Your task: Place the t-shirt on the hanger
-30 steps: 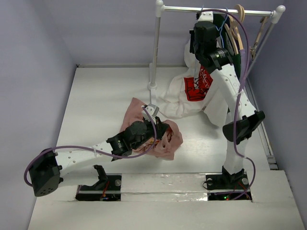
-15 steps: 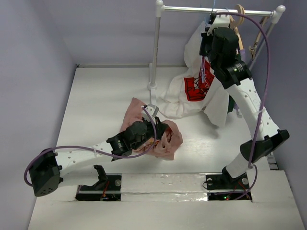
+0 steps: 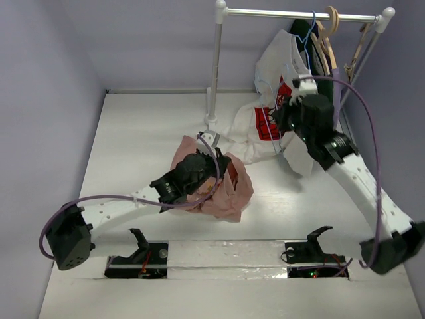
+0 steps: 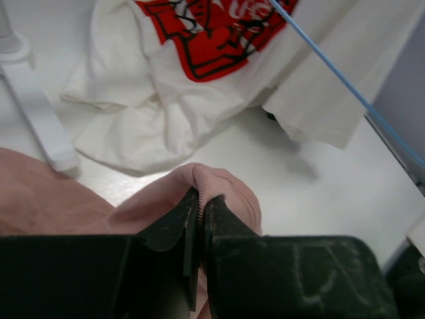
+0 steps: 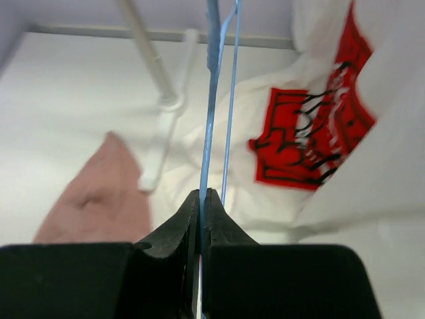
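Right arm has dropped from the rail [image 3: 299, 13], right fingers [image 5: 176, 222] pinched shut on the hanger [image 5: 206, 133], now low beside the white t-shirt [image 3: 265, 126], so threading looks next. The t-shirt [image 3: 229, 193] sits bunched on the counter [image 3: 146, 126] below-left of the rail, left fingers [image 4: 169, 229] clamped on its collar rib. Bare counter below the rail gives room, though the rail's post stands close.

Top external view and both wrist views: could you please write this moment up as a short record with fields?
Left arm: left end effector shut on a ribbed edge of the t-shirt
Right arm: right end effector shut on the hanger
T-shirt state: bunched on the table, not yet on the hanger
Nearby: white t-shirt with red print
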